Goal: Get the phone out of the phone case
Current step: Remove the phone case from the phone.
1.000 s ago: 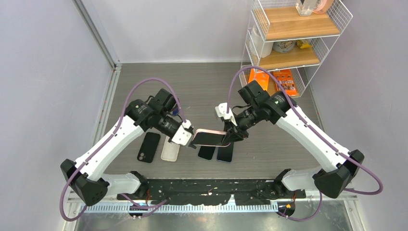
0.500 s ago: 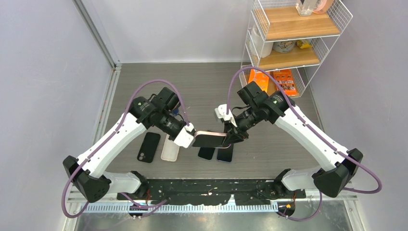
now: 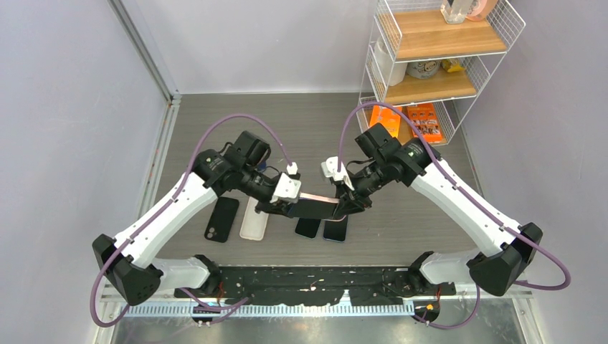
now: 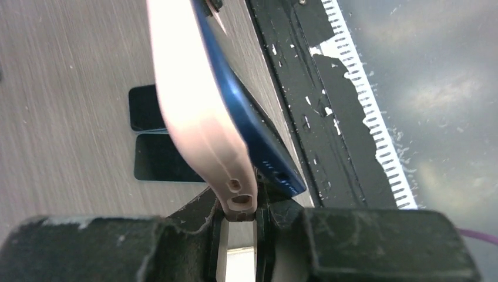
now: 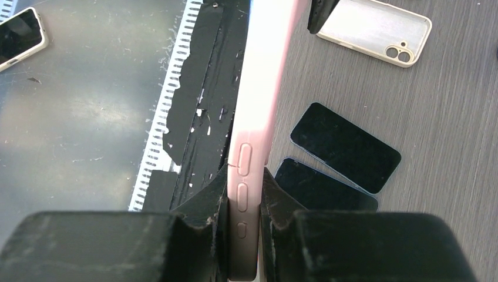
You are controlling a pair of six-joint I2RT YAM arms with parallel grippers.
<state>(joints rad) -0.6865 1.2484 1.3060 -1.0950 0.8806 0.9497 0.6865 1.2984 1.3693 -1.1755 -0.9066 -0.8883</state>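
Observation:
A pink phone case [image 3: 315,206] hangs above the table between both grippers, turned on its edge. In the left wrist view my left gripper [image 4: 239,205] is shut on the pink phone case [image 4: 197,111] at its bottom end with the port holes. The blue phone [image 4: 261,147] has its bottom corner standing out of the case, beside my finger. In the right wrist view my right gripper [image 5: 244,200] is shut across the case's [image 5: 255,106] buttoned side. From above, the left gripper [image 3: 287,206] and right gripper [image 3: 344,204] face each other.
Two dark phones [image 3: 308,228] [image 3: 335,229] lie face up on the table under the held case. A white case [image 3: 254,222] and a black phone [image 3: 221,218] lie to the left. A wire shelf rack [image 3: 430,57] stands at the back right, with orange packets [image 3: 412,118] at its foot.
My left wrist has turned and shifted right, and the case has kept nearly the same tilt. The right gripper has barely moved.

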